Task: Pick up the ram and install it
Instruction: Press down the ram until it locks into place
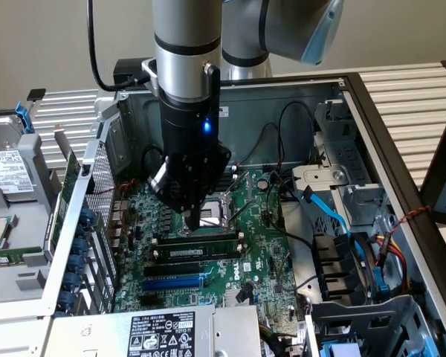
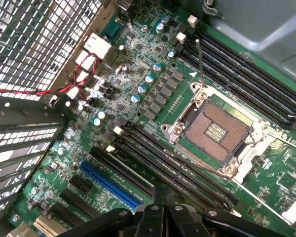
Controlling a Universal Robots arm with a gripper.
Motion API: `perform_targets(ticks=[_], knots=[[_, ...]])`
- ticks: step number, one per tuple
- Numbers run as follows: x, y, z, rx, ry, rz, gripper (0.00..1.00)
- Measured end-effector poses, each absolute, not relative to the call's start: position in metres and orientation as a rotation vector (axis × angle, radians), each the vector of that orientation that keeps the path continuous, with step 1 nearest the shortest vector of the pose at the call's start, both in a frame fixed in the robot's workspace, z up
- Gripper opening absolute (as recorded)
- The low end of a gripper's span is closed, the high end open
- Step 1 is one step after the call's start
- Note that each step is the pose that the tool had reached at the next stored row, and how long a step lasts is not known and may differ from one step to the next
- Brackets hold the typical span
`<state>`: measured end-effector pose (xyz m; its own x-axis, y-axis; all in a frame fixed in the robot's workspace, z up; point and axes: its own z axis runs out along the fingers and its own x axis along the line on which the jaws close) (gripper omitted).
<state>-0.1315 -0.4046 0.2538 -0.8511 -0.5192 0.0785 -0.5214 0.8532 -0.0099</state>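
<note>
In the exterior view my gripper [image 1: 193, 222] points straight down into the open computer case, its fingers shut together with nothing between them. The tip is low over the long black memory slots [image 1: 201, 239] beside the CPU socket [image 1: 227, 207]. A long thin green stick with a white label, the ram [image 1: 197, 253], stands on edge along the slots just in front of the tip. I cannot tell whether the tip touches it. In the wrist view the fingers [image 2: 160, 197] hang over the black slots [image 2: 177, 170], with the CPU socket [image 2: 217, 131] beyond.
A blue expansion slot [image 1: 175, 282] [image 2: 111, 185] lies next to the memory slots. A perforated metal wall [image 1: 100, 186] closes the exterior view's left. Drive bays with blue and black cables [image 1: 342, 223] fill its right, and a power supply [image 1: 160, 333] sits at the front.
</note>
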Motion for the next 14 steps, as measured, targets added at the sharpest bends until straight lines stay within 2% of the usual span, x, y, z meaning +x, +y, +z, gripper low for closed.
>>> perform_targets(ticks=[3,5,14], knots=[[-0.1315,-0.4046,0.2537,0.617,-3.015,0.044,0.11],[-0.1314,-0.4046,0.2538,0.504,-3.075,0.063,0.11],[-0.1315,-0.4046,0.2538,0.321,-3.099,0.062,0.11]])
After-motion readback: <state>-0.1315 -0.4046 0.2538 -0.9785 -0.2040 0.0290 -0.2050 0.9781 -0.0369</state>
